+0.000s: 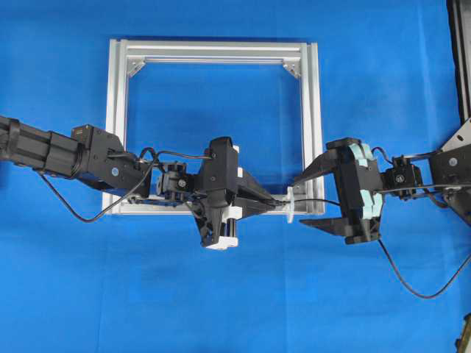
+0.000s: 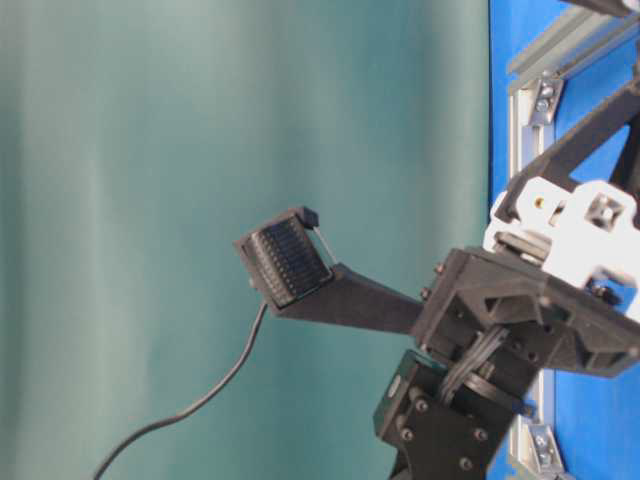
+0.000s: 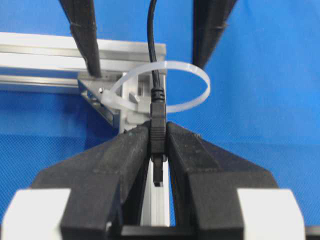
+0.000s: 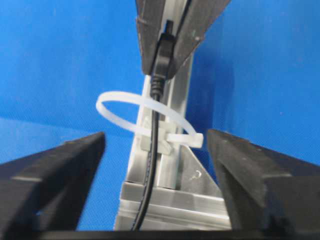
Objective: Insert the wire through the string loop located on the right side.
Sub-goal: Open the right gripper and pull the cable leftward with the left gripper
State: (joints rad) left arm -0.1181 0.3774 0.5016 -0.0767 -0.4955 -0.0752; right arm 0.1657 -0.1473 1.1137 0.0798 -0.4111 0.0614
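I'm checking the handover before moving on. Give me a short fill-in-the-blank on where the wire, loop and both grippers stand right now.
1. The plug of the wire is clamped between the fingers of the ____ gripper.
2. The right gripper has its fingers ____, touching nothing.
3. The cable runs ____ the string loop.
4. The loop is fixed to a corner of the silver ____.

Missing words: left; open; through; frame
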